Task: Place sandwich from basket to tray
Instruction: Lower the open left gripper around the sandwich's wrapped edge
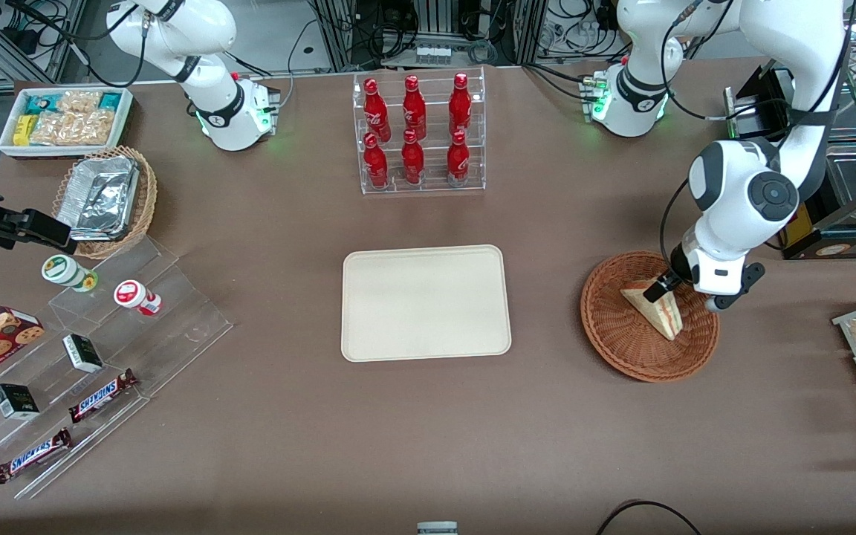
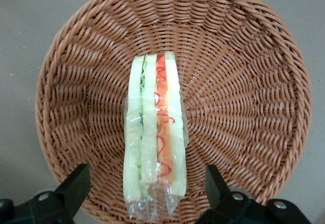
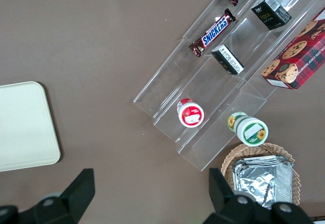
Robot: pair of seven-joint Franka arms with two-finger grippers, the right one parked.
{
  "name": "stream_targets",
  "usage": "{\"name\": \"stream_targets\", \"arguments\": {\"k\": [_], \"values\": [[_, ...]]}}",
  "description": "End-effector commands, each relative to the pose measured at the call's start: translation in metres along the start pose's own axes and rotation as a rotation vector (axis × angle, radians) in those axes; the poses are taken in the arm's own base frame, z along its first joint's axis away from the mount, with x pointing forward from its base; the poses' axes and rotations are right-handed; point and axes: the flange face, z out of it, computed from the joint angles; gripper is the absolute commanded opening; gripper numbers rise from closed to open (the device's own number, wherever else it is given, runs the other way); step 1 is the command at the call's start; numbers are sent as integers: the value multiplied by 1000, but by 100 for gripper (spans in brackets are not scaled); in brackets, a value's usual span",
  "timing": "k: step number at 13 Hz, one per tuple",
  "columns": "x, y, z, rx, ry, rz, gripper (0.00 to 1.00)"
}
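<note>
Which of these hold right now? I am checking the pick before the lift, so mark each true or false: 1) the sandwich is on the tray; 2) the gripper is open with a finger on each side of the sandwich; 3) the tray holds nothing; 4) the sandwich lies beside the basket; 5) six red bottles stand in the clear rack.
1) False. The sandwich lies in the basket, not on the tray.
2) True. The gripper is open, one finger either side of the sandwich, not touching it.
3) True. The tray is bare.
4) False. It lies inside the basket, on the weave.
5) True. Six red bottles stand in the clear rack.
</note>
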Motion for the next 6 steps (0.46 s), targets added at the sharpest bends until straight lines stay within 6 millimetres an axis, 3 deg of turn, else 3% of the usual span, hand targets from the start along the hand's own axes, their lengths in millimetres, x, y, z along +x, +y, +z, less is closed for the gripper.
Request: {"name": "stream_targets", "arguments": {"k": [1,3,4,5,6], "values": [[-3,7,15,-15,1,-32,100],[-5,8,25,-5,-10,-32,97],[-6,8,25,-4,-11,-32,69],[-6,8,23,-2,-13,-33,28],[-6,8,21,-1,-14,-13,4]]}}
